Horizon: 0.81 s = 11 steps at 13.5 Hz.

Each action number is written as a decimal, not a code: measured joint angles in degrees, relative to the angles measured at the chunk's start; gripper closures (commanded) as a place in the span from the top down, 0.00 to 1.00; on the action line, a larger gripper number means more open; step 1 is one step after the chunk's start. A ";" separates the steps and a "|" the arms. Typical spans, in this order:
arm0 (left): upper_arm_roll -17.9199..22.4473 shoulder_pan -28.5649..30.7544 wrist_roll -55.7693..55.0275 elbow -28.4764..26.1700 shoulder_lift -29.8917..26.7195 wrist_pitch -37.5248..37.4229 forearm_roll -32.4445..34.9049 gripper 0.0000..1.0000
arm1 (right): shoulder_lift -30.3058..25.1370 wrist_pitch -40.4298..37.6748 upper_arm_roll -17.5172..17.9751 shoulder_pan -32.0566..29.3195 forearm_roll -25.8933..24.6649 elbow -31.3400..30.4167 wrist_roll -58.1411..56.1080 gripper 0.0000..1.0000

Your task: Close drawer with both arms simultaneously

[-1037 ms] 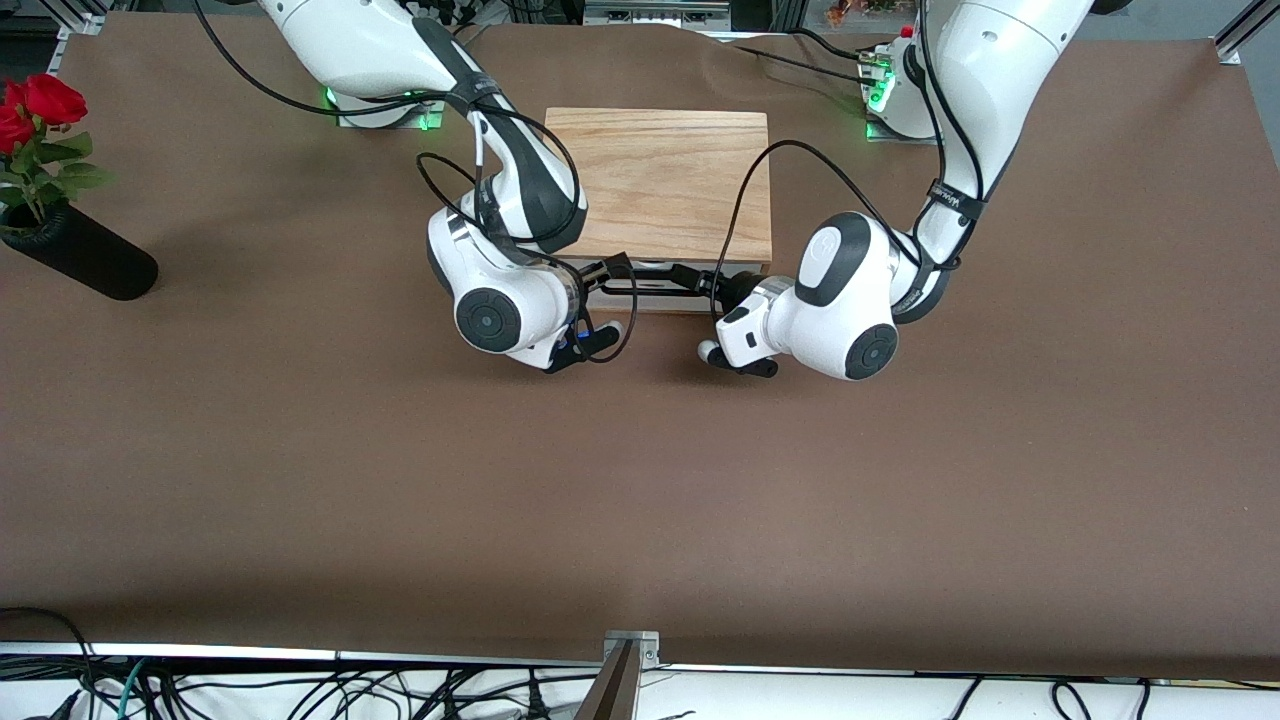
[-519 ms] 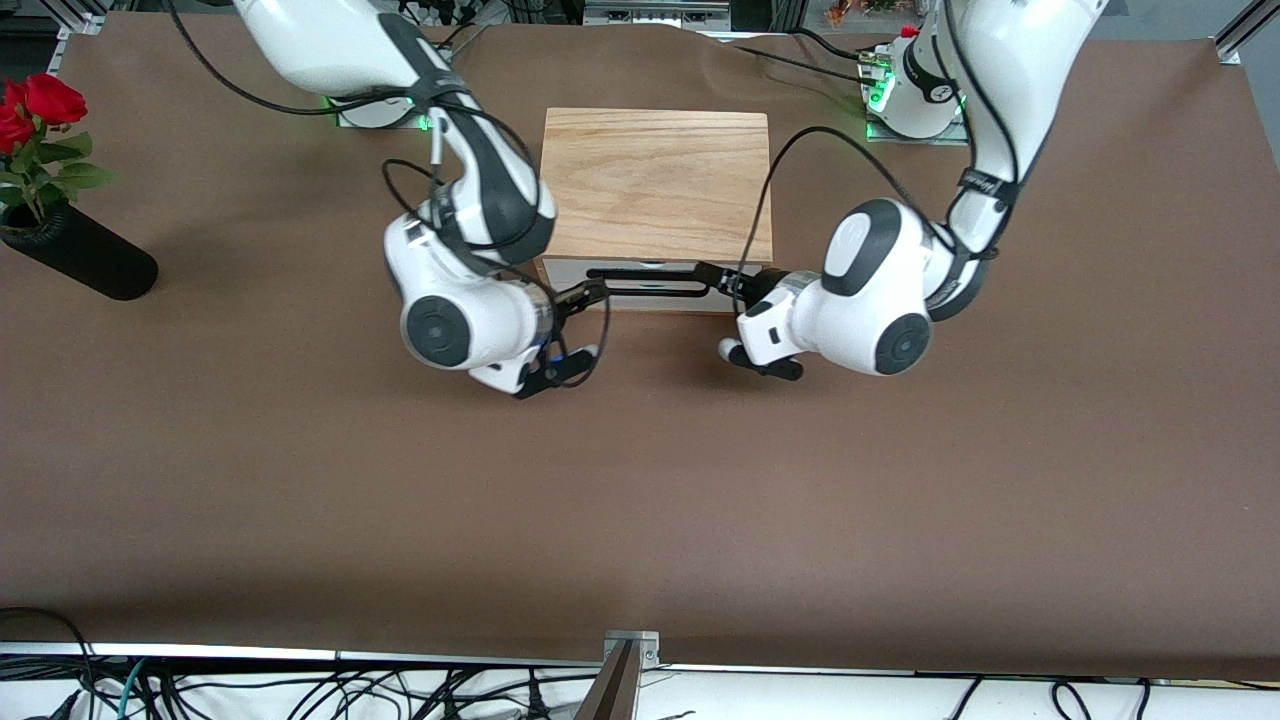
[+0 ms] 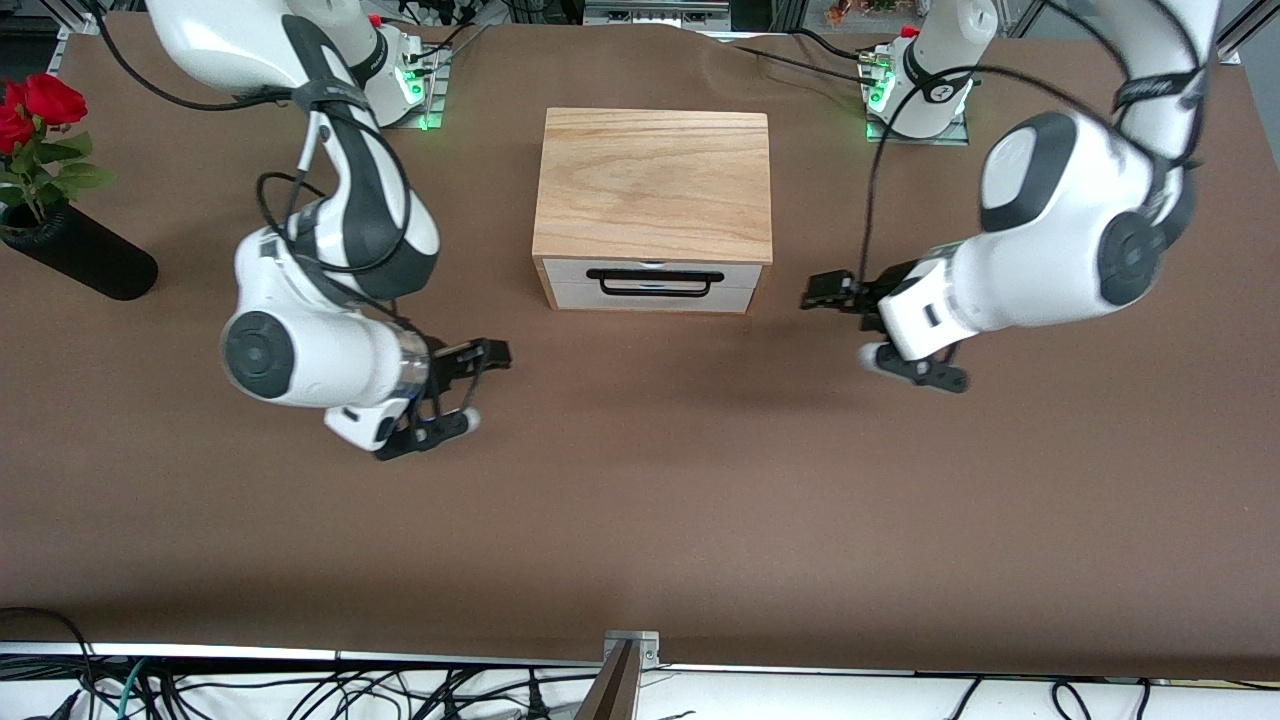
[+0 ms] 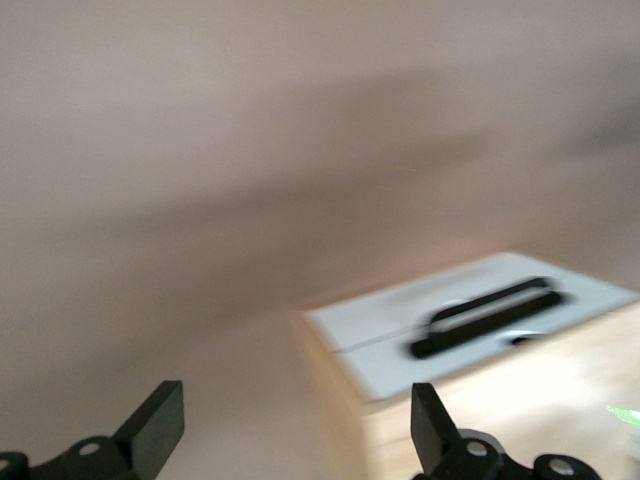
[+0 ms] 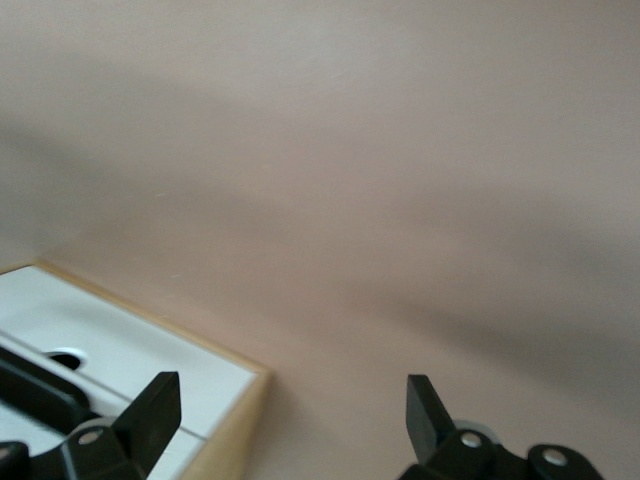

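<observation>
The oak-coloured box (image 3: 655, 185) stands mid-table, toward the arms' bases. Its drawer (image 3: 570, 283) sits flush in the box, white front and black bar handle (image 3: 655, 283) facing the front camera. My right gripper (image 3: 492, 352) is open and empty over bare table, toward the right arm's end from the box. My left gripper (image 3: 822, 292) is open and empty over bare table, toward the left arm's end. The left wrist view shows my left gripper (image 4: 295, 430), the drawer front (image 4: 390, 340) and handle (image 4: 490, 315). The right wrist view shows my right gripper (image 5: 290, 415) and a corner of the drawer front (image 5: 110, 345).
A black vase (image 3: 85, 255) with red roses (image 3: 35, 105) stands at the right arm's end of the table. The brown table cover (image 3: 640, 500) stretches wide nearer the front camera. Cables (image 3: 300, 690) hang below the table's near edge.
Both grippers have drawn away from the drawer front and swung outward, each toward its own end of the table. The drawer stays flush in the box.
</observation>
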 measured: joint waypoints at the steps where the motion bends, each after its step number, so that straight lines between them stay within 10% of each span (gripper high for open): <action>1: 0.02 0.13 -0.01 -0.01 -1.83 -0.88 5.77 1.00 | -0.38 -0.91 -0.63 -0.13 -1.41 0.56 -0.18 1.00; 11: 7.96 3.96 0.32 -0.05 -16.01 -8.24 14.20 1.00 | -11.87 -3.41 -6.37 -10.60 -10.58 -0.78 -0.40 1.00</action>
